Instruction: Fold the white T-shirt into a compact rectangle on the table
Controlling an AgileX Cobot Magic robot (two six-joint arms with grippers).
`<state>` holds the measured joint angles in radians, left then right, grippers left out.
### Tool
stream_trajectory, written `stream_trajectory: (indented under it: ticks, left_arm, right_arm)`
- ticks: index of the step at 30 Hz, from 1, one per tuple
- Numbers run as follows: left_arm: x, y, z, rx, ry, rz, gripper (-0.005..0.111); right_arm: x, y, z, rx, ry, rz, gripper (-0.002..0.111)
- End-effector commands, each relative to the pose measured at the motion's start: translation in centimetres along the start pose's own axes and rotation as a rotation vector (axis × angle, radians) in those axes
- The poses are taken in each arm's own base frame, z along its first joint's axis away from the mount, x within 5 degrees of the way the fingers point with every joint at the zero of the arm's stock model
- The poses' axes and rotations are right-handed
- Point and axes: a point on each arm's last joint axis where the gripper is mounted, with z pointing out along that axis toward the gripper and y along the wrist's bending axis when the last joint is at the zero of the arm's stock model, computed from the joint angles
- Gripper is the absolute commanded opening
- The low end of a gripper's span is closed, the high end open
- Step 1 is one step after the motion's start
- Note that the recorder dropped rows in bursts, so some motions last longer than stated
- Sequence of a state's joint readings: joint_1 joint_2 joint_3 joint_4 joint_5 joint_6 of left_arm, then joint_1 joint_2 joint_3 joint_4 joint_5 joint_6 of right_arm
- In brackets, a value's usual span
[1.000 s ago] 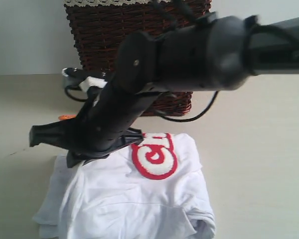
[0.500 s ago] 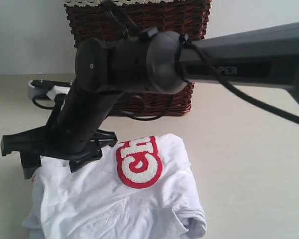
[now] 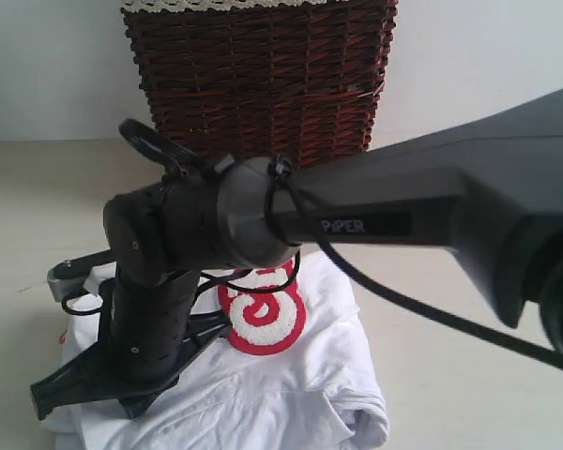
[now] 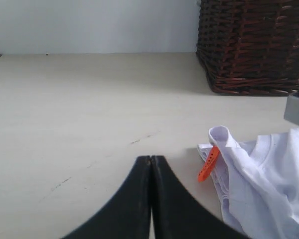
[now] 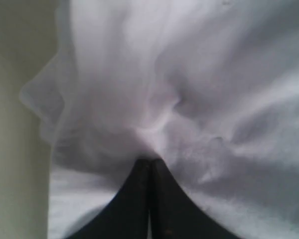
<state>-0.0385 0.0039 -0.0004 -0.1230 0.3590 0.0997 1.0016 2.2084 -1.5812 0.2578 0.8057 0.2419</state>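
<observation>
Table (image 4: pixel 65 109) bears white T-shirt (image 3: pixel 300 394) and wicker basket (image 3: pixel 263 84).

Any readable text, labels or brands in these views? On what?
"PiPER": white print on the right arm, exterior view.
Red-outlined lettering on the white T-shirt: mostly hidden by the arm, no word readable.
Orange tag at the shirt's edge: no legible print.
Wicker basket: no text.
</observation>
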Motion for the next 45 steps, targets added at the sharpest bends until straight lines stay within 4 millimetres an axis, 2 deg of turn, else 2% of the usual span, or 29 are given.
stream_trajectory:
  ticks: [1,5,8,11,16,18,21,23,25,26,29,30,31,33,34,37,39,45]
  left_arm:
    - [-0.1,0.0,0.0,-0.005,-0.009,0.0,0.0]
    - [-0.1,0.0,0.0,-0.005,-0.009,0.0,0.0]
    - [-0.1,0.0,0.0,-0.005,-0.009,0.0,0.0]
    - [-0.1,0.0,0.0,-0.005,-0.009,0.0,0.0]
    - [-0.1,0.0,0.0,-0.005,-0.009,0.0,0.0]
    - [-0.1,0.0,0.0,-0.005,-0.009,0.0,0.0]
    - [-0.1,0.0,0.0,-0.005,-0.009,0.0,0.0]
    - [-0.1,0.0,0.0,-0.005,-0.009,0.0,0.0]
    - [-0.1,0.0,0.0,-0.005,-0.009,0.0,0.0]
    - [-0.1,0.0,0.0,-0.005,-0.009,0.0,0.0]
    - [-0.1,0.0,0.0,-0.005,-0.009,0.0,0.0]
    - [-0.1,0.0,0.0,-0.005,-0.009,0.0,0.0]
    - [-0.1,0.0,0.0,-0.005,-0.009,0.0,0.0]
    - [-0.1,0.0,0.0,-0.005,-0.009,0.0,0.0]
    - [-0.1,0.0,0.0,-0.005,-0.009,0.0,0.0]
    - [-0.1,0.0,0.0,-0.005,-0.009,0.0,0.0]
    - [-0.1,0.0,0.0,-0.005,-0.009,0.0,0.0]
    - [-0.1,0.0,0.0,-0.005,-0.009,0.0,0.0]
  right_arm:
    - [-0.5,0.1,0.1,-0.007,-0.033,-0.006,0.0]
    - [-1.9,1.6,-3.6,-0.053,-0.16,-0.035,0.0]
    - [-2.8,2.2,-4.4,-0.074,-0.284,-0.056,0.0]
    - [-3.6,1.9,-2.5,-0.091,-0.342,0.007,0.0]
    - [-3.0,1.4,1.8,-0.103,-0.254,0.073,0.0]
    - [-2.7,1.5,2.3,-0.102,-0.228,0.05,0.0]
    - [-2.6,1.7,2.0,-0.098,-0.232,0.037,0.0]
    - [-2.8,2.0,0.2,-0.087,-0.257,-0.001,0.0]
    - [-2.6,2.2,-2.8,-0.051,-0.266,-0.07,0.0]
    - [-2.4,2.5,-5.4,-0.033,-0.284,-0.11,0.0]
    - [-2.2,3.5,-11.5,-0.063,-0.405,-0.204,0.0]
    - [-2.1,3.7,-12.8,-0.064,-0.446,-0.231,0.0]
    - [-2.0,3.8,-15.2,-0.053,-0.515,-0.265,0.0]
    - [-1.3,3.9,-18.8,-0.053,-0.617,-0.298,0.0]
    - [-0.9,3.9,-19.9,-0.061,-0.654,-0.304,0.0]
    - [0.9,3.2,-23.1,-0.046,-0.797,-0.349,0.0]
    - [2.2,2.6,-24.2,-0.046,-0.873,-0.34,0.0]
    - [4.3,1.7,-25.0,-0.057,-0.949,-0.346,0.0]
